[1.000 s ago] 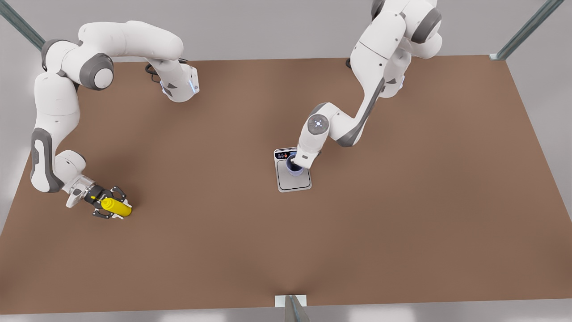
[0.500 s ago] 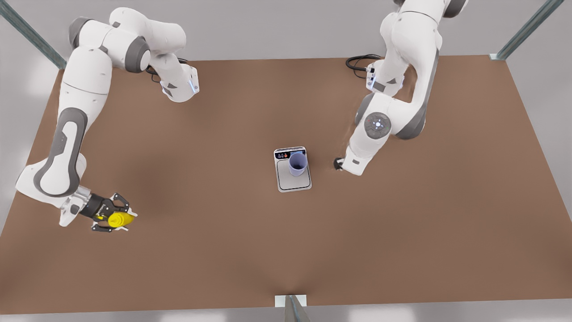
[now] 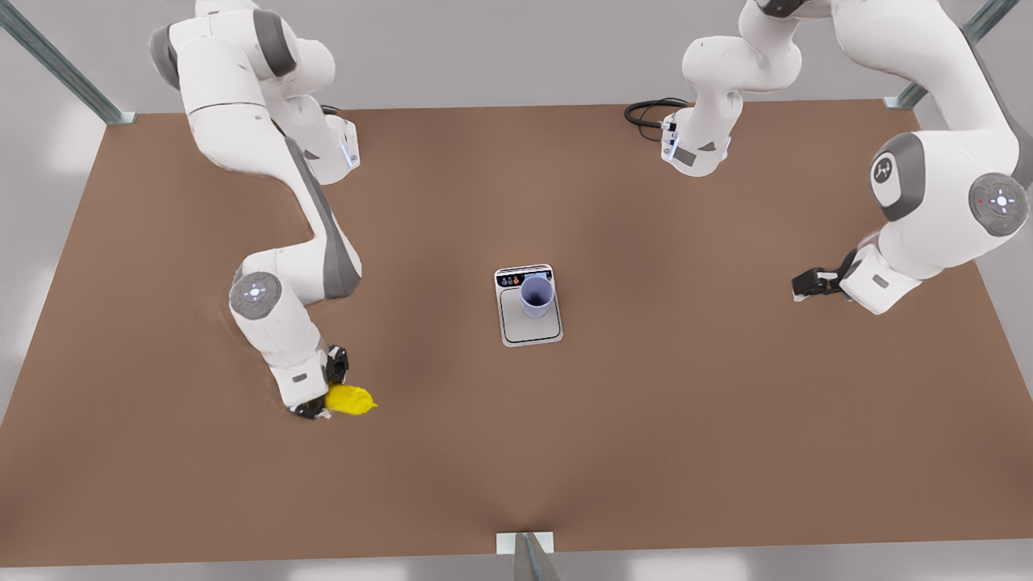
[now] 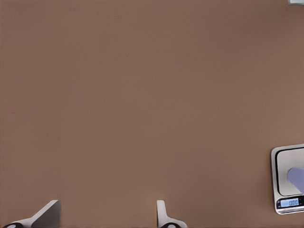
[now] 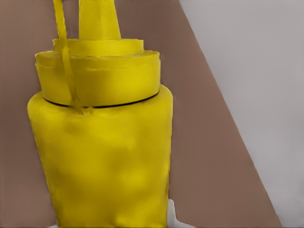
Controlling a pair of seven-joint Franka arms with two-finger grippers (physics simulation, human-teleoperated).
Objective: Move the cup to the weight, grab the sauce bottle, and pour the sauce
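Observation:
The yellow sauce bottle hangs just above the brown table at the front view's left, and my right gripper is shut on it. The right wrist view shows its body and nozzle up close. The lavender cup stands upright on the weight at the table's middle, with no gripper on it. My left gripper hovers far off at the front view's right, open and with nothing between its fingers. In the left wrist view the weight and cup appear farther off.
The two arm bases stand at the table's far edge, with a black cable coil by the one at the front view's right. A metal bracket sits at the near edge's middle.
The left gripper let go of the cup on the weight and drew away to the front view's right. The right gripper carried the sauce bottle toward the table's middle.

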